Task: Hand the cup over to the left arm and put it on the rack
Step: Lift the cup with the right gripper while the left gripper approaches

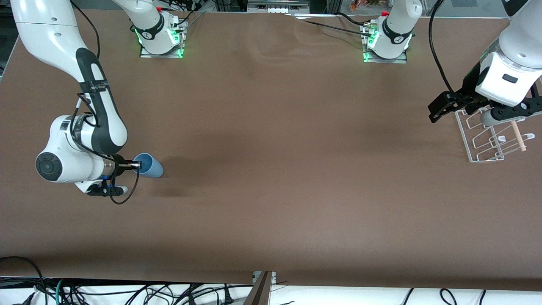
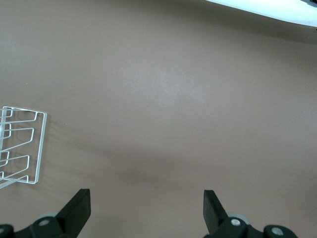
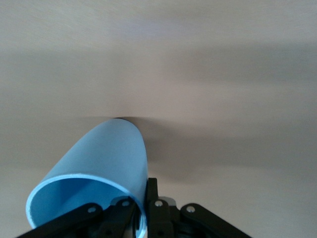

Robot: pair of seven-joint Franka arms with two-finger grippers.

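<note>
The light-blue cup (image 1: 151,166) is tipped on its side near the right arm's end of the table, its open mouth toward the right gripper (image 1: 136,165). That gripper is shut on the cup's rim, one finger inside and one outside; this shows in the right wrist view, where the gripper (image 3: 147,204) pinches the cup (image 3: 101,161). I cannot tell whether the cup's base touches the table. The left gripper (image 1: 482,109) hangs open and empty high above the table beside the wire rack (image 1: 487,146). In the left wrist view the left gripper (image 2: 146,208) is over bare table beside the rack (image 2: 29,148).
The rack stands at the left arm's end of the table with a wooden dowel (image 1: 518,135) across it. Both arm bases (image 1: 161,38) (image 1: 387,42) stand along the table's edge farthest from the front camera. Brown tabletop (image 1: 296,148) lies between cup and rack.
</note>
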